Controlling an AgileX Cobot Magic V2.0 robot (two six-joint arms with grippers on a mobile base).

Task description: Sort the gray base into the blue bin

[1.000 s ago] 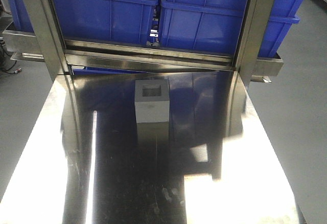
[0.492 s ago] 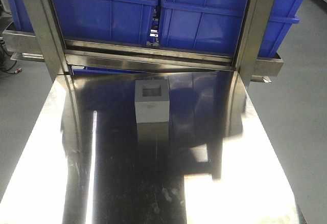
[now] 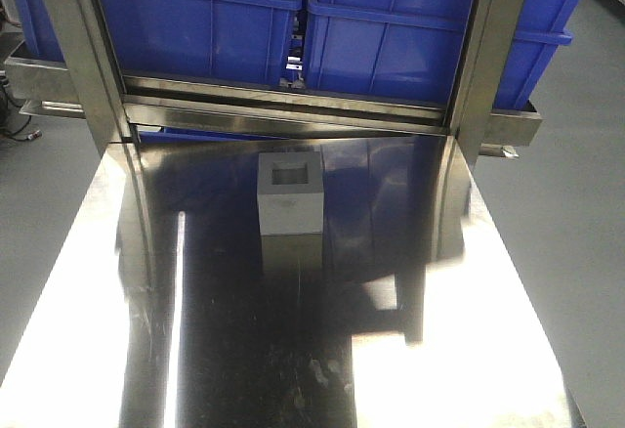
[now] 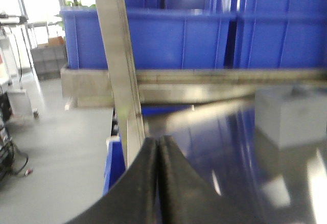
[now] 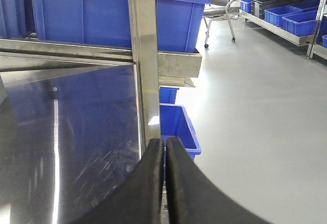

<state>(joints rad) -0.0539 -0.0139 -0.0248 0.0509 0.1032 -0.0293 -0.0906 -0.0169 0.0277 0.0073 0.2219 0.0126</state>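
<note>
The base [image 3: 290, 193] sits flat on the shiny table [image 3: 244, 350], near the far edge and about in the middle. Its square hole faces up. It looks about as tall as it is wide, so I cannot tell a long side. One flat side faces the front camera.

The left gripper [image 4: 158, 144] has its two black fingers [image 4: 145, 183] pressed together with nothing between them. The base [image 4: 291, 114] is ahead of it and off to the right, well apart, and looks blurry.

The right gripper [image 5: 164, 144] is pressed together too, holding nothing. Its view shows just a sliver of the base at the left edge.

The blue bin [image 3: 420, 52] stands behind the table on a rack. Its top is cut off, but red things show inside the bin on the left.
</note>
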